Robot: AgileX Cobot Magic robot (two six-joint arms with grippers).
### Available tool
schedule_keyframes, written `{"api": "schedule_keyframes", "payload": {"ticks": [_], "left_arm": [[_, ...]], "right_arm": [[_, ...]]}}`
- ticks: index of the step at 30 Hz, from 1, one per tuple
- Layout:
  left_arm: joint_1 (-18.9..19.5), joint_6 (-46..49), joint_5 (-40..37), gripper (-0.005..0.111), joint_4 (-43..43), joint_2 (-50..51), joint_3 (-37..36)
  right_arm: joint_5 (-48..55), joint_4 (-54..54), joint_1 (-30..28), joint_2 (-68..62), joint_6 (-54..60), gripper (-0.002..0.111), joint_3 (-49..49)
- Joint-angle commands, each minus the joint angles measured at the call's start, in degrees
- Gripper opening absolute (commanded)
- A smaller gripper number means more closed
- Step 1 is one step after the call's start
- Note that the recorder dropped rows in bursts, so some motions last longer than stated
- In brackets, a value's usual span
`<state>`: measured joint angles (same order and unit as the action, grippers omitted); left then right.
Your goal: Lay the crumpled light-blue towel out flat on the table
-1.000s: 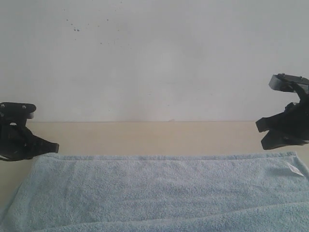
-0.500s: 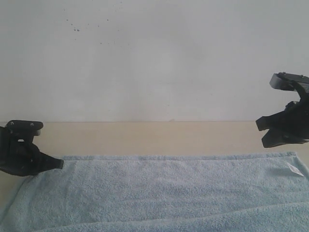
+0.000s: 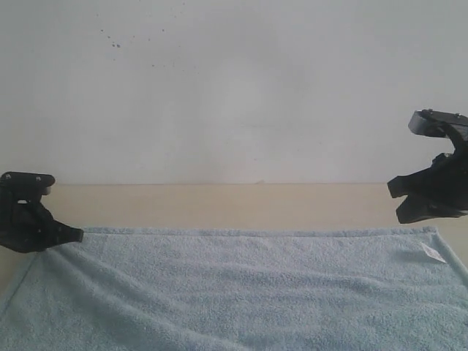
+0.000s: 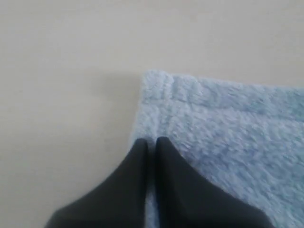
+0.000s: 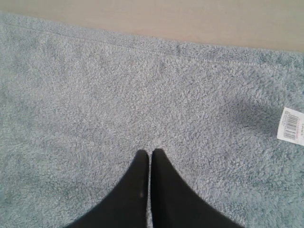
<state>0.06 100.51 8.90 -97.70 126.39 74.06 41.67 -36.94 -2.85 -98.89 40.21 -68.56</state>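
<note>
The light-blue towel [image 3: 248, 285] lies spread over the beige table [image 3: 219, 205], its far hem running nearly straight from side to side. My left gripper [image 3: 79, 235] is at the towel's far left corner, shut on the towel's side edge [image 4: 228, 123]. A strip of blue shows between its fingers [image 4: 135, 161], and the corner reaches past the tips. My right gripper [image 3: 395, 202] hangs shut above the towel's far right corner with nothing in it. In the right wrist view its tips [image 5: 150, 152] hover over the towel's pile [image 5: 142, 85]. A white tag [image 3: 433, 254] sticks out near that corner.
A white-grey wall [image 3: 234, 95] with small dark specks rises behind the table. Bare table shows beyond the towel's far hem [image 5: 190, 19] and to the left of its corner [image 4: 61, 95].
My left gripper dipped onto the towel's left corner, then drew back to the left. The towel slid left with it, and the fold along its near edge has flattened. The right gripper stayed still.
</note>
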Motion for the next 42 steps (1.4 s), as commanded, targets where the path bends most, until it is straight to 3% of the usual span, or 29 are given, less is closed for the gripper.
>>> {"api": "schedule_keyframes", "payload": {"ticks": [1,9,17,25,29,33,42], "left_arm": [[2.1,-0.2,0.1,0.006,0.0,-0.2,4.2],[2.0,-0.2,-4.8,0.006,-2.2,-7.1,3.2],[2.0,-3.0,-12.4,0.006,-2.2,-20.4,-6.1],[2.0,-11.3,-19.0,0.006,-2.2,-33.0,-21.3],[1.9,-11.3,-24.6,0.006,-2.2,-38.5,-27.4],[1.9,-10.9,-25.4,0.006,-2.2,-43.1,-31.6],[1.9,-10.3,-28.1,0.006,-2.2,-46.0,-35.1]], "right_arm": [[0.6,-0.2,0.1,0.5,0.4,0.001,0.1],[1.3,-0.2,0.1,0.5,0.4,0.001,0.1],[1.9,3.9,0.1,0.4,-0.5,0.001,0.9],[-16.0,9.9,-0.1,-0.8,-4.5,0.001,9.4],[-17.0,9.9,-0.1,-5.8,-4.9,0.001,7.1],[-21.1,10.5,-0.1,-10.5,-6.3,0.001,3.9],[-22.7,12.1,-0.1,-18.6,-8.2,0.001,-4.6]]}}
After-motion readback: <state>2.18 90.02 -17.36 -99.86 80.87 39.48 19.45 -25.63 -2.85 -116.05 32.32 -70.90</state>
